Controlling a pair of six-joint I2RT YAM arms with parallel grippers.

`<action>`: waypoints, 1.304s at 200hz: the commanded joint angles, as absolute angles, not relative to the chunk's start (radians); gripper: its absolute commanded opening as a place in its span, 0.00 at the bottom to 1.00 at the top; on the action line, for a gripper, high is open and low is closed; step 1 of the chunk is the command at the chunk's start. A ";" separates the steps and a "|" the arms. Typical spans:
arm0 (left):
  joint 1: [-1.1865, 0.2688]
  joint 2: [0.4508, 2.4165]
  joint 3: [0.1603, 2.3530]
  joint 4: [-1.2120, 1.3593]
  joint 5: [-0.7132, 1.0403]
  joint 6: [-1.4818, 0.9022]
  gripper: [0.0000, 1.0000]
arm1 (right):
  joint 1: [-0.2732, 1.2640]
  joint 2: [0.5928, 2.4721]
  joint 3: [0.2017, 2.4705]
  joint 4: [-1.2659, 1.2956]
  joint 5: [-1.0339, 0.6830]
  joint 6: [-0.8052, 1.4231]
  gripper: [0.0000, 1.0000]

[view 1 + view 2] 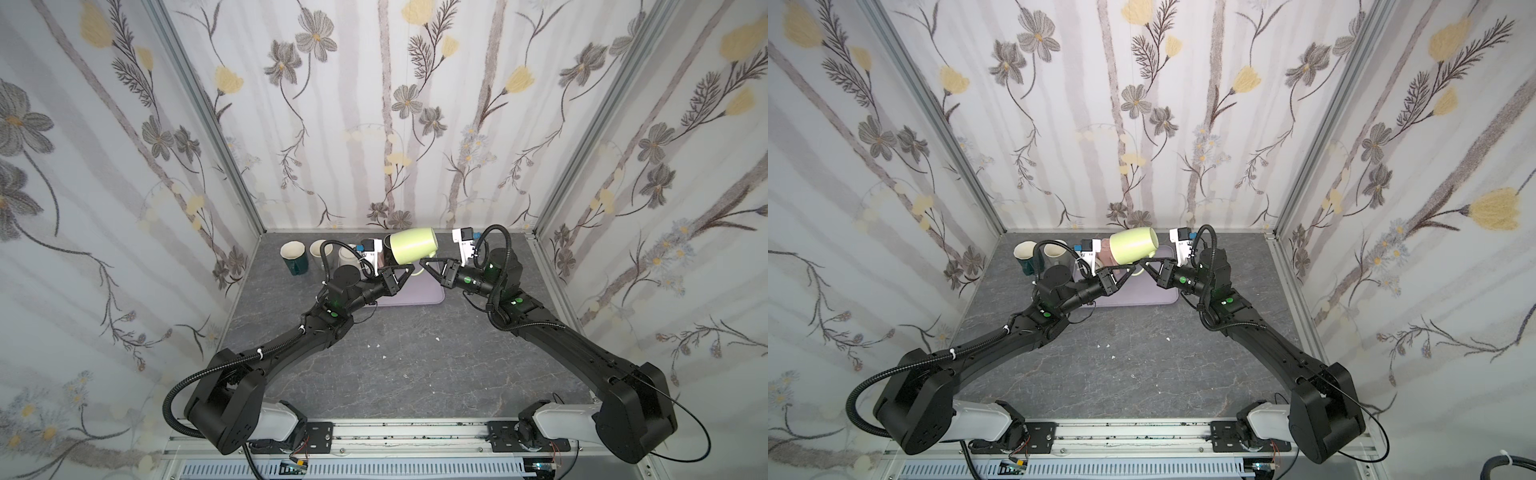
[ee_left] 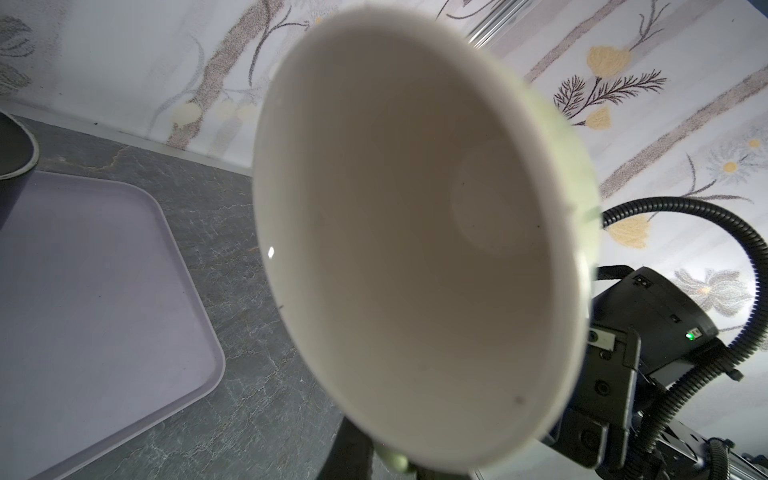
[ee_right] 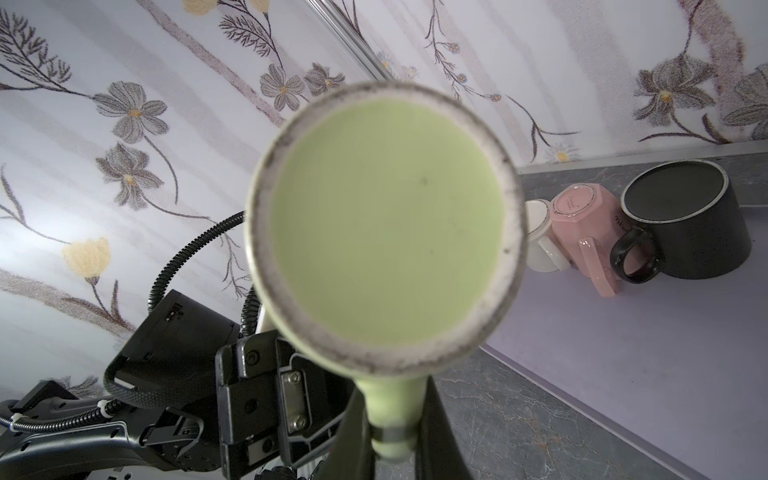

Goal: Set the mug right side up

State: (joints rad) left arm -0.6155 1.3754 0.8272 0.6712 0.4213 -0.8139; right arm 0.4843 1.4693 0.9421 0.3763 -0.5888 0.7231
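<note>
Right gripper clamped on the handle of the green mug. Left gripper pinched shut on the same handle from the opposite side, tips almost meeting the right's. Mug sits mid-frame in both top views, off the table, lying sideways above the purple tray, mouth toward frame left, base toward frame right. Pink mug and black mug upside down on the tray. Dark green mug upright, left of the tray.

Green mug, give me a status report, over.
Left end effector and right end effector both shut on the handle. Green mug aloft, lying sideways, not yet upright. Pink mug and black mug sit side by side on the purple tray, nothing blocking.
</note>
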 commanded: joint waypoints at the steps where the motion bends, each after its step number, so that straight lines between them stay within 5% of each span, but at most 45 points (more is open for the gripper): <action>1: -0.619 1.365 0.836 0.845 0.487 -0.809 0.00 | 0.488 1.486 0.948 0.312 -0.500 0.663 0.00; 128: -0.621 1.377 0.819 0.946 0.492 -0.815 0.00 | 0.504 1.538 0.982 0.336 -0.541 0.690 0.00; 226: -0.619 1.292 0.756 0.976 0.443 -0.713 0.34 | 0.525 1.563 0.977 0.342 -0.558 0.692 0.00; 261: -0.618 1.290 0.754 0.993 0.461 -0.696 0.32 | 0.528 1.566 0.980 0.345 -0.566 0.693 0.00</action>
State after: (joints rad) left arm -0.6136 1.3029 0.7475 0.7059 0.3447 -0.7200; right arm 0.5232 1.5517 0.9817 0.3988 -0.6056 0.7074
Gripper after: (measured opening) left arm 0.323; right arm 0.133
